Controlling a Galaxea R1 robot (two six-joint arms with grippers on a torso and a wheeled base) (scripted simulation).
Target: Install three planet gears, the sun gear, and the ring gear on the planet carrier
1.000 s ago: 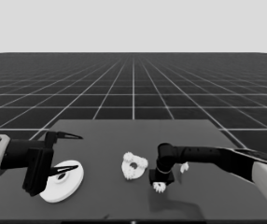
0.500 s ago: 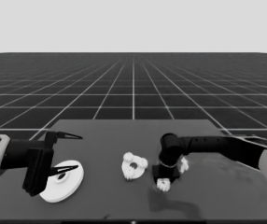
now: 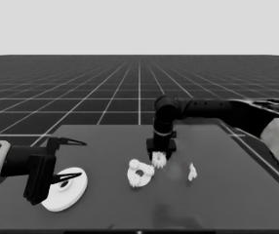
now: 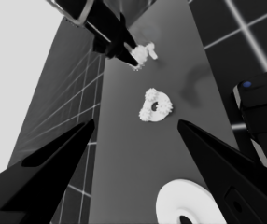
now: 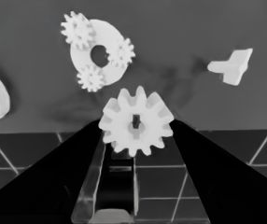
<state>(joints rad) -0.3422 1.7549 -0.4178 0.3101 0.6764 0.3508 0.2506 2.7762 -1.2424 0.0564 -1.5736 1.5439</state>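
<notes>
Right gripper [image 3: 159,158], at centre of table, pointing straight down from black forearm reaching in from right edge of head view; fingers closed on a toothed gear [image 5: 136,120], the fourth gear, held clear of the table surface. Same gear [image 3: 158,160] visible in head view as white toothed shape between fingertips, just beside and slightly beyond the smaller round part [image 3: 140,172]. In left wrist view, right gripper [image 4: 132,57] seen farther off, with held gear [image 4: 139,55] at its tips.

Smaller round part [image 5: 98,53], flat on table, wide dark central hole, three small gears seated on its face around the hole: one [image 5: 77,29], a second [image 5: 120,52], a third [image 5: 91,78]. Centre hole unfilled. Same assembly [image 4: 155,106] in left wrist view, lying between the two arms.

Thin white piece [image 3: 192,171], on table to right of smaller round part, apart from it; in right wrist view [image 5: 232,65] an irregular toothless shape.

Left gripper [image 3: 69,161], at table's left end, waiting; fingers spread apart, holding nothing, dark wedges [image 4: 54,163] wide in its own wrist view. Larger round part [image 3: 65,189], lying flat beneath left gripper's fingers, not gripped; raised hub and hole visible [image 4: 186,205].

Table [image 3: 217,204], dark, flat.
</notes>
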